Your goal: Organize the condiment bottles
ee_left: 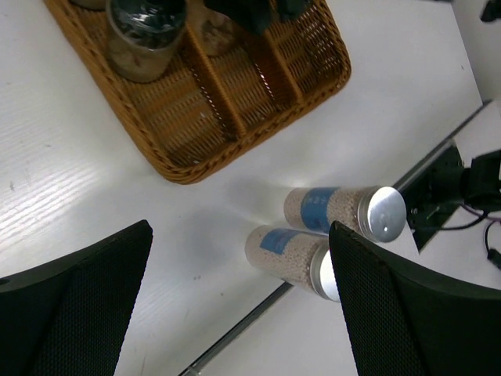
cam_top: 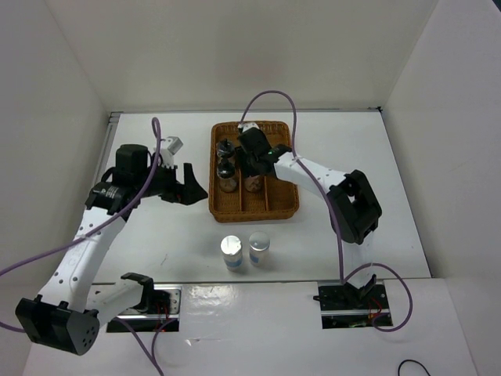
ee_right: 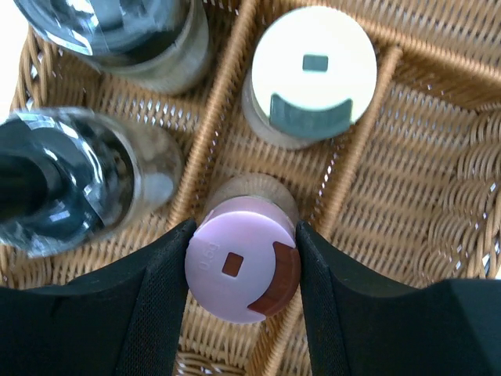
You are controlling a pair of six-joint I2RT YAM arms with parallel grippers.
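Note:
My right gripper [ee_right: 243, 274] is shut on the pink-capped bottle [ee_right: 239, 270], one finger on each side of its cap, in the middle compartment of the wicker tray [ee_right: 407, 157]. The pale yellow-capped bottle [ee_right: 313, 66] stands just beyond it. Two black-capped bottles [ee_right: 78, 180] [ee_right: 109, 31] stand in the left compartment. In the top view the right gripper [cam_top: 252, 168] covers the pink bottle's cap [cam_top: 253, 186] and hides the yellow one. My left gripper [cam_top: 192, 188] is open and empty, left of the tray [cam_top: 282, 196]. Two silver-capped bottles [cam_top: 232, 252] [cam_top: 259, 247] stand on the table in front of the tray.
The tray's right compartment [cam_top: 278, 176] holds nothing. In the left wrist view the tray corner [ee_left: 168, 168] and both silver-capped bottles [ee_left: 344, 210] [ee_left: 293, 258] show between the open left fingers [ee_left: 391, 313]. White walls enclose the table on three sides.

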